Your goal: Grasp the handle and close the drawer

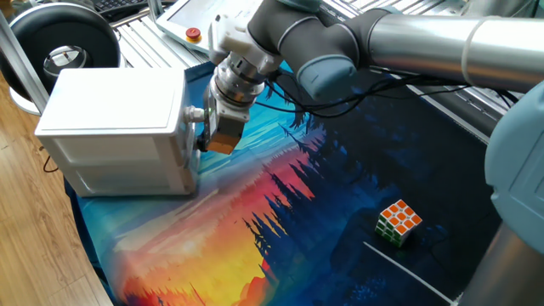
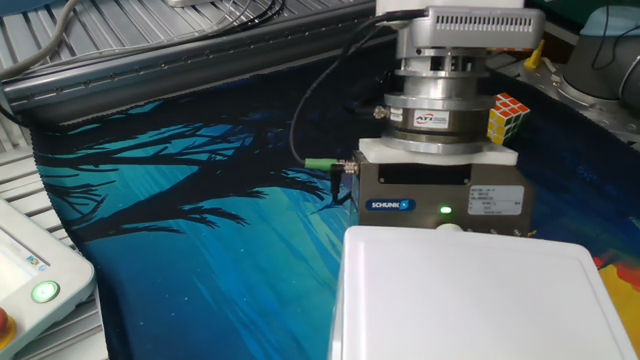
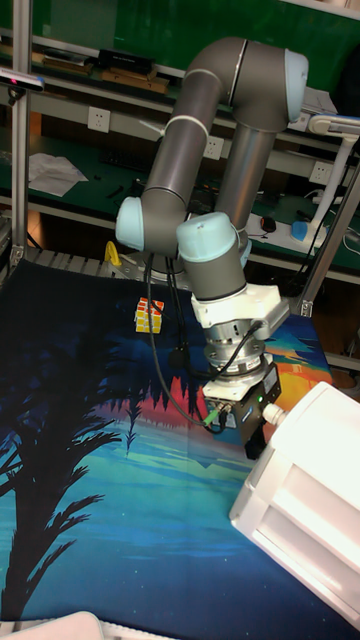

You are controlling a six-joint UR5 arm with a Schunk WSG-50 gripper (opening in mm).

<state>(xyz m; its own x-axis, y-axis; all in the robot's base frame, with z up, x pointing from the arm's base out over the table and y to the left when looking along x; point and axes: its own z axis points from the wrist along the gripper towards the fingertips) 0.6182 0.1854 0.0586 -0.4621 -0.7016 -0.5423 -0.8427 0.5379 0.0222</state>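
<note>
Grey metal tubes make up the arm [image 3: 205, 95], with pale blue caps [image 3: 210, 240] on the joints; a white flange sits above a ribbed silver wrist ring [image 2: 440, 108] carrying a small red-and-black label; below it the gripper [image 2: 445, 195] is a dark boxy block with a blue SCHUNK badge, a lit green LED, and a green-tipped plug [image 2: 322, 164] feeding a thin black cable.
</note>
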